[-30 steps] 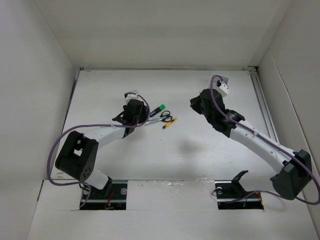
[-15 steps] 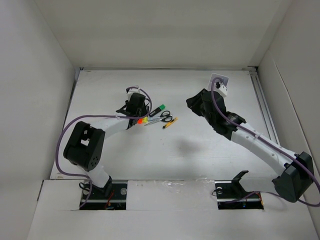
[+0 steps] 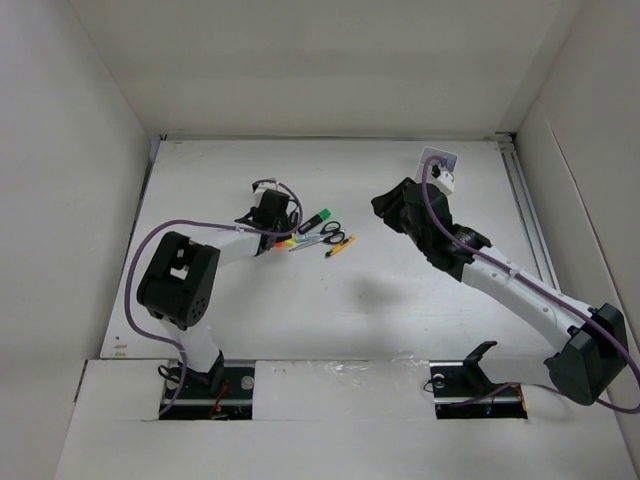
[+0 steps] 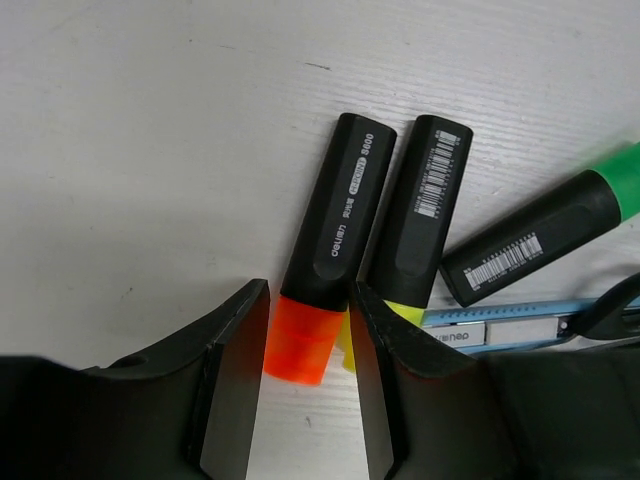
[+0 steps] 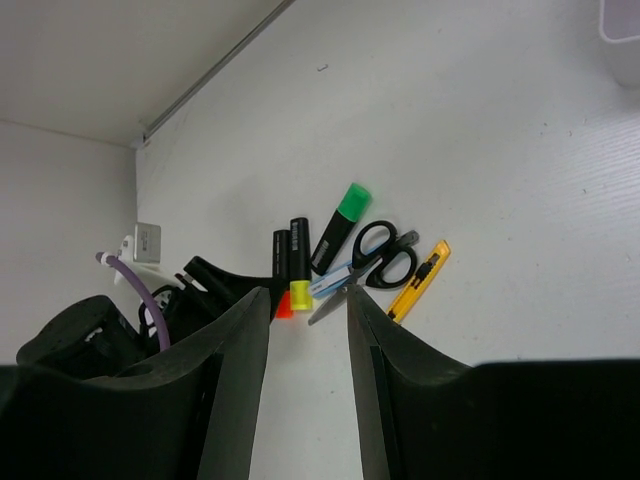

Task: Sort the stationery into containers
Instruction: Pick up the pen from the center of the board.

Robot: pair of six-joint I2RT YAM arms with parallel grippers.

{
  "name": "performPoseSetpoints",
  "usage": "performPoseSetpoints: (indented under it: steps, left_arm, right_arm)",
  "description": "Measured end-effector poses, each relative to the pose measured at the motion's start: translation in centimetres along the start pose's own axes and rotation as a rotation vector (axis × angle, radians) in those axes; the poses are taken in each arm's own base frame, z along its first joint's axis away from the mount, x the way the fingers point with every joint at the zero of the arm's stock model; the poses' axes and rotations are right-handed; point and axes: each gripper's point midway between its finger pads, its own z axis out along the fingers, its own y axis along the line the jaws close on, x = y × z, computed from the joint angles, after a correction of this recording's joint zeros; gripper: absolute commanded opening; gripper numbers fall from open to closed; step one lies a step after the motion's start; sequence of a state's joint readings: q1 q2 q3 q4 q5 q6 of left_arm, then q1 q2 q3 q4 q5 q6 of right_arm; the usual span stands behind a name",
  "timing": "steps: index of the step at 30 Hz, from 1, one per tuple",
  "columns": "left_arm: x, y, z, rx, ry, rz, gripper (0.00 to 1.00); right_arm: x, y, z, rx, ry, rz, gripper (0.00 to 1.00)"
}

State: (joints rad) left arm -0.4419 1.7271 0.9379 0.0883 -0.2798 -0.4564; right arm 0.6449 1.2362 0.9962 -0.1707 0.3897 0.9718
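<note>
The stationery lies in a small cluster at mid table. In the left wrist view my left gripper [image 4: 310,290] straddles the orange end of the orange highlighter [image 4: 335,230], jaws narrow, with a sliver of table showing on the left side. The highlighter rests on the table. Beside it lie the yellow highlighter [image 4: 425,220], green highlighter [image 4: 540,240] and clear-blue pen [image 4: 500,325]. The scissors [image 5: 385,255] and yellow cutter [image 5: 420,280] lie just right of them. My right gripper [image 5: 307,293] hangs open and empty above the table, right of the cluster [image 3: 320,232].
A metal rail [image 3: 525,205] runs along the table's right edge. White walls close in the table on the left, back and right. A pale box corner [image 5: 622,20] shows at the top right of the right wrist view.
The left gripper has shifted back off the orange and yellow highlighters, uncovering them, and its jaws have narrowed around the orange one. The right gripper went from shut to open and edged left.
</note>
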Motion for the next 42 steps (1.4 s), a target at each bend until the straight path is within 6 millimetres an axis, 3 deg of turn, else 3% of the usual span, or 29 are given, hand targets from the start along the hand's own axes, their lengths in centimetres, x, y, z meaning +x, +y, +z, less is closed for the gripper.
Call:
performPoseSetpoints:
  steps: [7, 13, 14, 18, 22, 25, 29, 36, 39, 42]
  left_arm:
    - [-0.1, 0.3, 0.4, -0.004, 0.006, 0.002, 0.34]
    - [-0.1, 0.1, 1.1, -0.007, 0.014, 0.01, 0.4]
    - [0.0, 0.2, 1.2, -0.01, 0.017, 0.013, 0.32]
    - [-0.2, 0.3, 1.4, -0.014, 0.012, 0.015, 0.15]
    - [-0.3, 0.4, 1.4, -0.017, 0.011, 0.014, 0.05]
    - [-0.6, 0.6, 1.2, -0.021, 0.003, 0.01, 0.04]
    - [-2.7, 0.3, -0.6, -0.001, -0.051, -0.014, 0.04]
    - [-8.3, -3.2, -7.3, 0.209, -0.217, -0.086, 0.01]
    - [-7.8, -5.7, -9.3, 0.359, -0.224, -0.075, 0.01]
    - [-5.4, -7.4, -10.1, 0.493, -0.171, -0.052, 0.0]
  right_arm:
    - [0.1, 0.1, 0.0, -0.004, 0.007, -0.001, 0.42]
    - [0.1, 0.1, 0.0, -0.005, 0.008, -0.002, 0.42]
    - [0.1, 0.1, 0.0, -0.005, 0.008, -0.003, 0.42]
    - [0.1, 0.1, 0.0, -0.005, 0.008, -0.004, 0.42]
    - [0.1, 0.1, 0.0, -0.005, 0.008, -0.004, 0.42]
    - [0.1, 0.1, 0.0, -0.005, 0.008, -0.004, 0.42]
    - [0.2, 0.1, 0.0, -0.005, 0.008, -0.004, 0.42]
    - [0.7, 0.5, -0.1, -0.034, 0.047, -0.008, 0.46]
    - [1.0, 1.0, -0.1, -0.072, 0.085, -0.001, 0.56]
    - [1.1, 1.0, 0.0, -0.105, 0.118, 0.003, 0.63]
